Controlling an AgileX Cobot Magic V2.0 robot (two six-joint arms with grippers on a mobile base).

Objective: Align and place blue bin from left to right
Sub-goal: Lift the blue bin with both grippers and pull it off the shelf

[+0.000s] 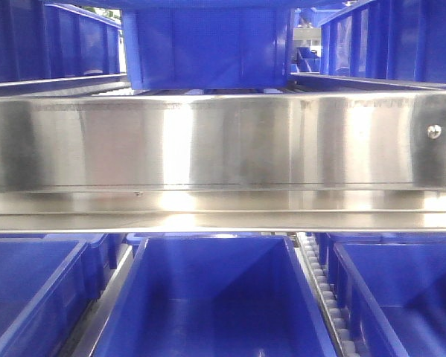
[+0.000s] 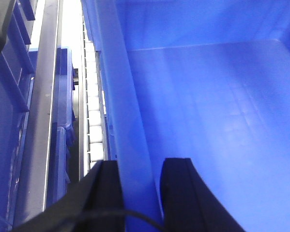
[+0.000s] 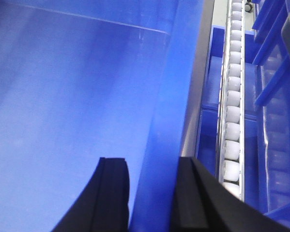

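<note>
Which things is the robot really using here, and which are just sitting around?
In the job: middle blue bin; left gripper, clamped on its left wall; right gripper, clamped on its right wall.
Just there: steel shelf beam; left bin; right bin; top-shelf bin; roller track.

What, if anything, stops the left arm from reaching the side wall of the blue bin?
Nothing, it seems; yes, it reaches. The left gripper is closed on the side wall of the blue bin, one finger each side, beside the roller track.
</note>
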